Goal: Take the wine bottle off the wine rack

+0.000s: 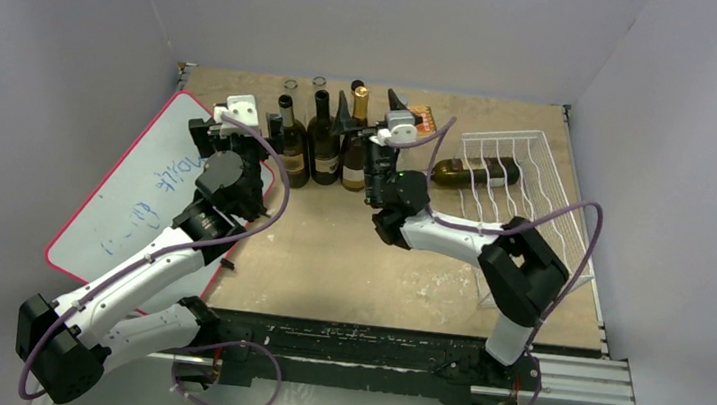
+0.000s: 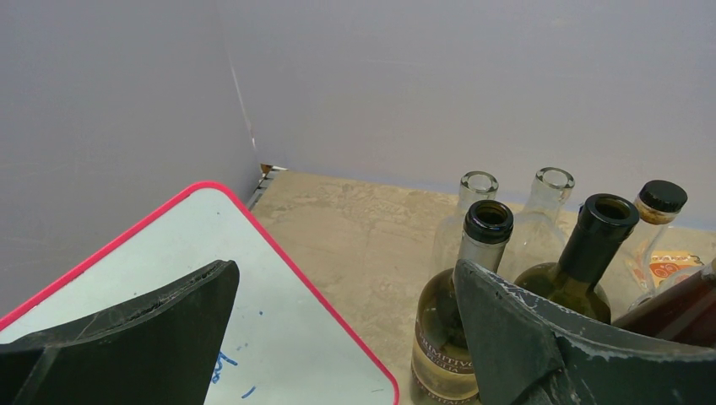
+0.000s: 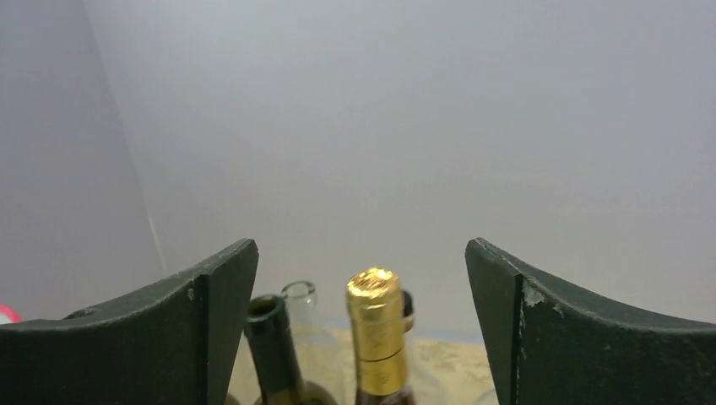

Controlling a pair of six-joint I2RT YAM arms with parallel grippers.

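Whiteboard (image 1: 134, 199) is lying well left of the rack (image 1: 543, 182). Left gripper (image 2: 346, 270) is hanging spread wide and empty beside standing bottles (image 1: 320, 148) crowding left of the rack. Right gripper (image 3: 361, 270) is gaping around their gold-capped bottle (image 3: 376, 329), not touching it. Wine bottle (image 1: 473, 171) is lying in the rack's far end.

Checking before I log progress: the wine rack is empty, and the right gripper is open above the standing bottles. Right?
No. The wine rack is not empty: a dark wine bottle lies on its side in it, as the top external view shows. The right gripper is open above the standing bottles.
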